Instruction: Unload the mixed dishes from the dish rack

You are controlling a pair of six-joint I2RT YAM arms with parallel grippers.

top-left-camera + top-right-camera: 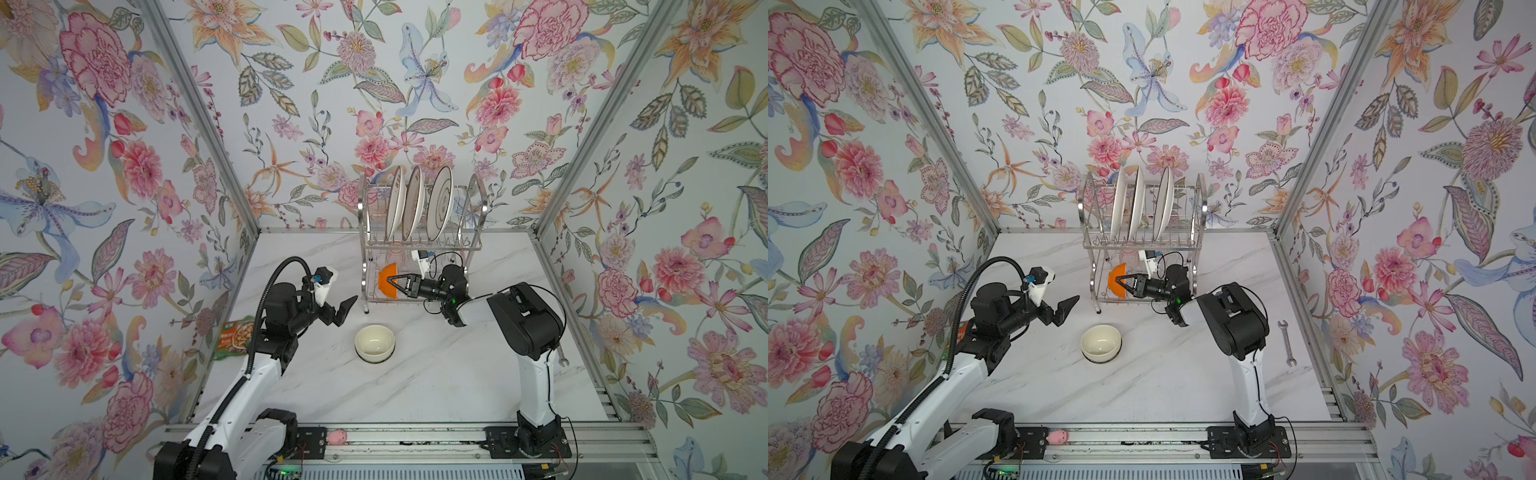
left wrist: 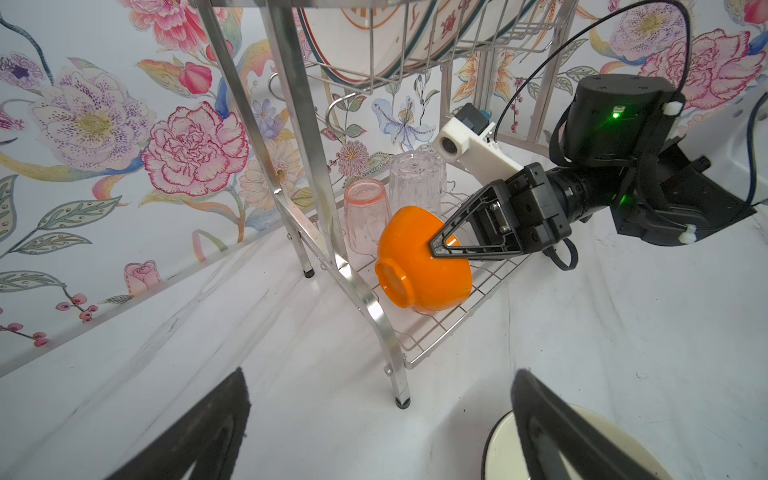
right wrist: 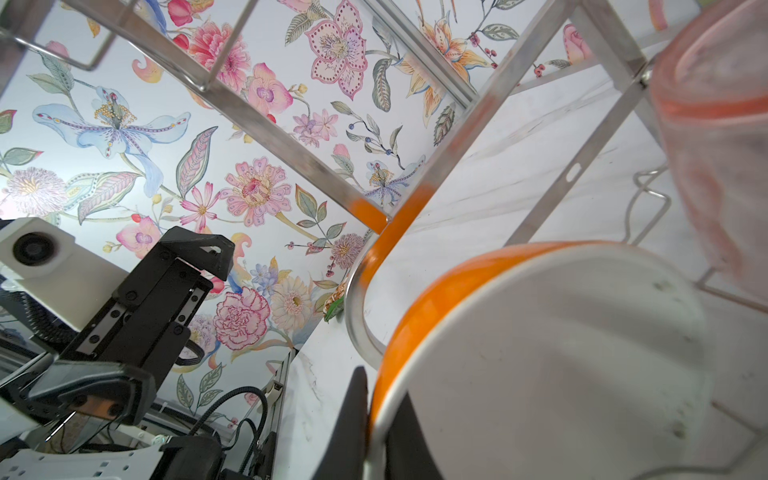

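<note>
Robot's right gripper [image 1: 390, 279] reaches into the lower shelf of the dish rack [image 1: 364, 216]. Its fingers are pinched on the rim of the orange bowl [image 1: 385, 287], one inside the white interior and one against the orange outer wall, as the right wrist view shows. The bowl is tipped on its side just above that shelf's wires, foot toward the rack's arched end frame; whether it rests on the wires cannot be told. Behind it on the same shelf stand a pink tumbler [image 2: 365, 216] and a clear tumbler [image 2: 415, 183]. Three plates [image 1: 419, 203] stand on edge in the rack's upper shelf. The left gripper [image 1: 340, 311] hovers just outside that end frame, near the rack's front leg, fingers spread wide and empty. A cream bowl [image 1: 374, 344] sits upright on the table [image 1: 436, 382] in front of the rack. A food packet [image 1: 235, 336] lies well off on the left arm's side of the rack, and a wrench [image 1: 1286, 343] well off on the other.
</note>
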